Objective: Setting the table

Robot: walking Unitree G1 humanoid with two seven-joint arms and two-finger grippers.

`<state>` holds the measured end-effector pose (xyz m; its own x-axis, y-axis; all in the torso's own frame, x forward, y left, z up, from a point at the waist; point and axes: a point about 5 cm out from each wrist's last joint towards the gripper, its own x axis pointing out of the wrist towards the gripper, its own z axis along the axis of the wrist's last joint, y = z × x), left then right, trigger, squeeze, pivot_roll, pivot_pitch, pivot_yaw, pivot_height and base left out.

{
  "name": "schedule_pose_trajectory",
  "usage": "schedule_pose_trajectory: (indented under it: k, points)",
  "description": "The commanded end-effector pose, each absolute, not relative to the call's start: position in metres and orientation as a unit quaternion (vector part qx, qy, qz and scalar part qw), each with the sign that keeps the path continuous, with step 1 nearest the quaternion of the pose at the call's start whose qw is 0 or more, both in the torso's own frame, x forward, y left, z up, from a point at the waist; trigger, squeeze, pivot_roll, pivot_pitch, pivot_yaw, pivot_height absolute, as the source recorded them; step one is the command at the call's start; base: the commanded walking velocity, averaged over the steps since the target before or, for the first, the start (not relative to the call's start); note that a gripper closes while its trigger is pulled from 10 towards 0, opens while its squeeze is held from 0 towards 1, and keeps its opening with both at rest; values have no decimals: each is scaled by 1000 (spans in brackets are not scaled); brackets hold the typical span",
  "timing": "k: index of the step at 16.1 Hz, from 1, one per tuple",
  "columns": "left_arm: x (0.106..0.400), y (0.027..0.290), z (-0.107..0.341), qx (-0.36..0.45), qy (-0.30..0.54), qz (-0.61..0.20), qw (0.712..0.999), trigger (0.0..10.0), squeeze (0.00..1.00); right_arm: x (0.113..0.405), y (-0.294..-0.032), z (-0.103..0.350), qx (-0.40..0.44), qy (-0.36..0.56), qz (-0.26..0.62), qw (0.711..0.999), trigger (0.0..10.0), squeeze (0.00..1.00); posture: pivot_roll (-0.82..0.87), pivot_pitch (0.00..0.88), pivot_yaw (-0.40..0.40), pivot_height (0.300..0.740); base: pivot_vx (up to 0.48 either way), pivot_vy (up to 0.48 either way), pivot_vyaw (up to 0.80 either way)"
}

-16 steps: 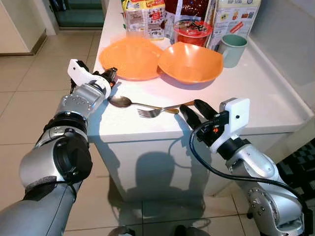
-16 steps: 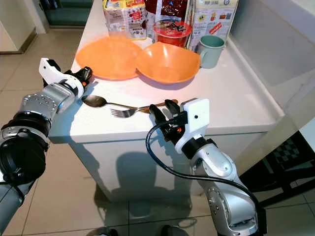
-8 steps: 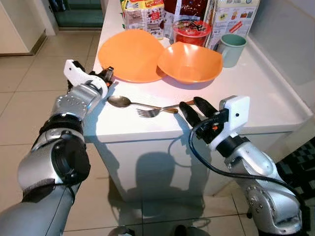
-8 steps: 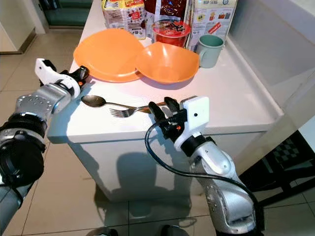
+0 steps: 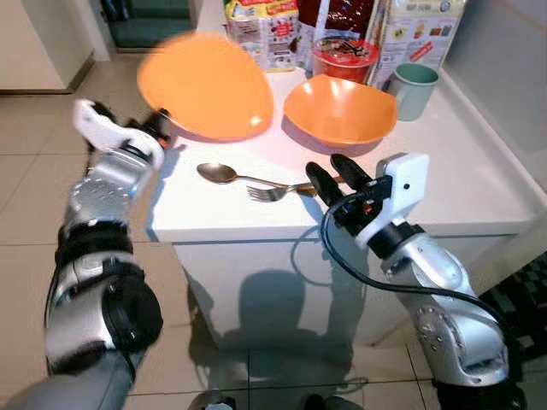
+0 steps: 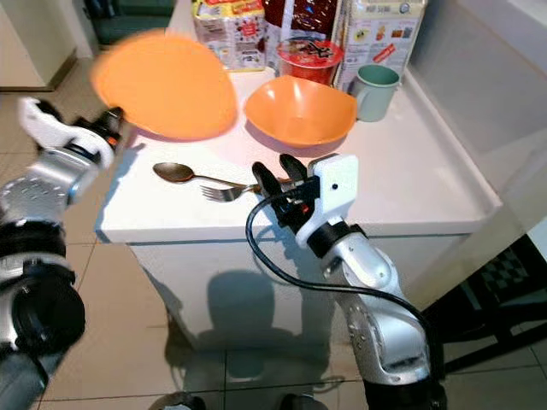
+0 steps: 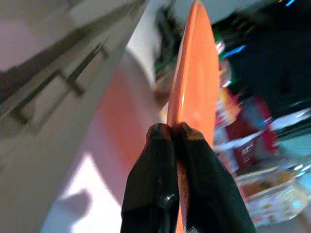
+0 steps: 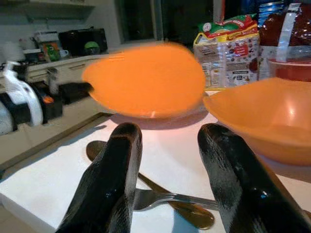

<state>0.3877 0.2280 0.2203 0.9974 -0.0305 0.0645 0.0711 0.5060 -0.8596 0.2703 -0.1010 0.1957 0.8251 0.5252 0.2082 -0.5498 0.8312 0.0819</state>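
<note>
Left wrist view: left claw [image 7: 171,133] clamped on plate [image 7: 197,73] rim; right claw [image 8: 170,141] apart

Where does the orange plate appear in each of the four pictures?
Left eye view: orange plate, upper left, lifted and tilted.
Right eye view: upper left.
Left wrist view: edge-on, pinched by the left gripper.
Right wrist view: centre, blurred.
Shared landmark: orange bowl, beside the plate.

Orange plate [image 5: 208,85] tilted, lifted off counter, rim pinched in left hand [image 5: 156,126], blurred
</note>
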Motion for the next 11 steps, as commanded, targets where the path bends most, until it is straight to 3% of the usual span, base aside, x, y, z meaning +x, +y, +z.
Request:
schedule_pose_trajectory:
  k: [1,5,9,11]
  points:
    - [385,232,241,-503,-64,-45,861,0,0,272,-101,198,67,-97,284,952,10000,0,57,0,-4,740,0,0,0]
    - [364,240,265,-465,-146,-48,872,0,0,276,-101,200,68,-111,280,951,10000,0,60,0,-5,740,0,0,0]
    - [336,218,279,-377,-185,-125,899,0,0,282,-116,208,89,-138,219,962,10000,0,61,0,-5,740,0,0,0]
    - [314,190,283,-367,-187,-218,885,0,0,282,-129,211,129,-142,183,964,10000,0,59,0,-6,740,0,0,0]
